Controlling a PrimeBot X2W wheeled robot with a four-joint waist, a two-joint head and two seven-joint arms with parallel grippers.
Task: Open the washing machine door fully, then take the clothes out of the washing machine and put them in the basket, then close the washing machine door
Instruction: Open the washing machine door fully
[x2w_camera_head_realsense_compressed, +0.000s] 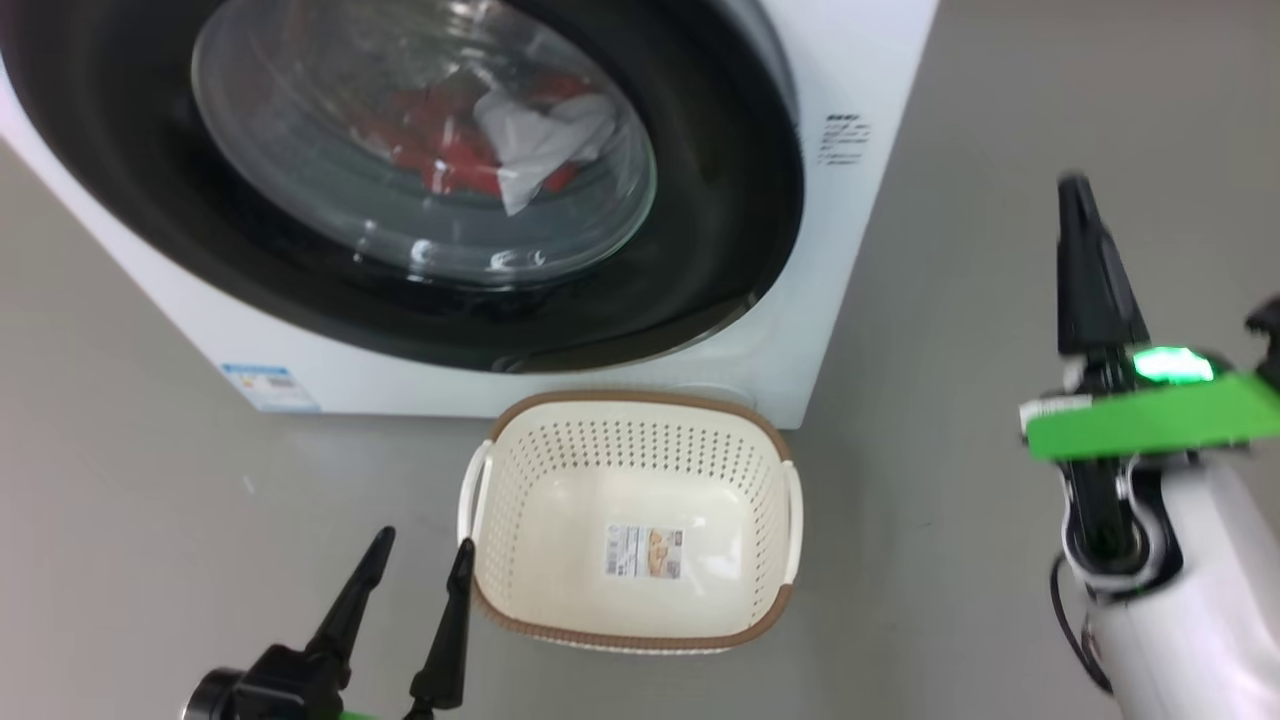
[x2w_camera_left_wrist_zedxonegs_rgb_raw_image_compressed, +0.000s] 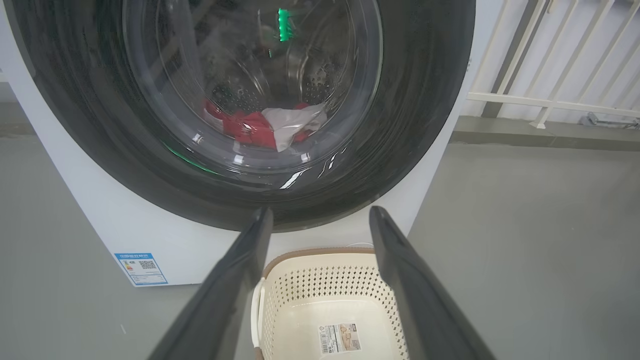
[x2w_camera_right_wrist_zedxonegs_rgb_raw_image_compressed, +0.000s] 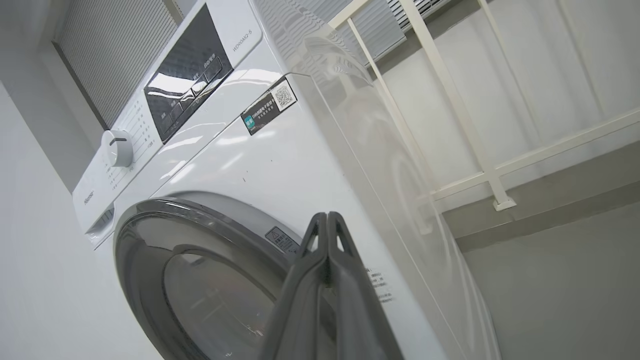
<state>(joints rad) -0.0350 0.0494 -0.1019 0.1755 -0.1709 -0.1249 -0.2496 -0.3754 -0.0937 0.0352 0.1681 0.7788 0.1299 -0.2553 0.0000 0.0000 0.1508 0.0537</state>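
The white washing machine (x2w_camera_head_realsense_compressed: 850, 60) fills the top of the head view, its black-rimmed round door (x2w_camera_head_realsense_compressed: 720, 220) closed against the front. Through the glass bowl window I see the clothes (x2w_camera_head_realsense_compressed: 470, 150), red pieces with a white one (x2w_camera_left_wrist_zedxonegs_rgb_raw_image_compressed: 292, 125) on top, lying in the drum. The cream basket (x2w_camera_head_realsense_compressed: 760, 440) stands empty on the floor right before the machine. My left gripper (x2w_camera_head_realsense_compressed: 420, 555) is open, low and just left of the basket. My right gripper (x2w_camera_head_realsense_compressed: 1075, 195) is shut on nothing, held up to the right of the machine; its fingers (x2w_camera_right_wrist_zedxonegs_rgb_raw_image_compressed: 327, 260) are pressed together.
Grey floor (x2w_camera_head_realsense_compressed: 950, 420) lies open to the right and left of the machine. A white railing (x2w_camera_left_wrist_zedxonegs_rgb_raw_image_compressed: 550, 102) runs along the wall behind on the right. The machine's control panel and dial (x2w_camera_right_wrist_zedxonegs_rgb_raw_image_compressed: 117, 148) sit at its top.
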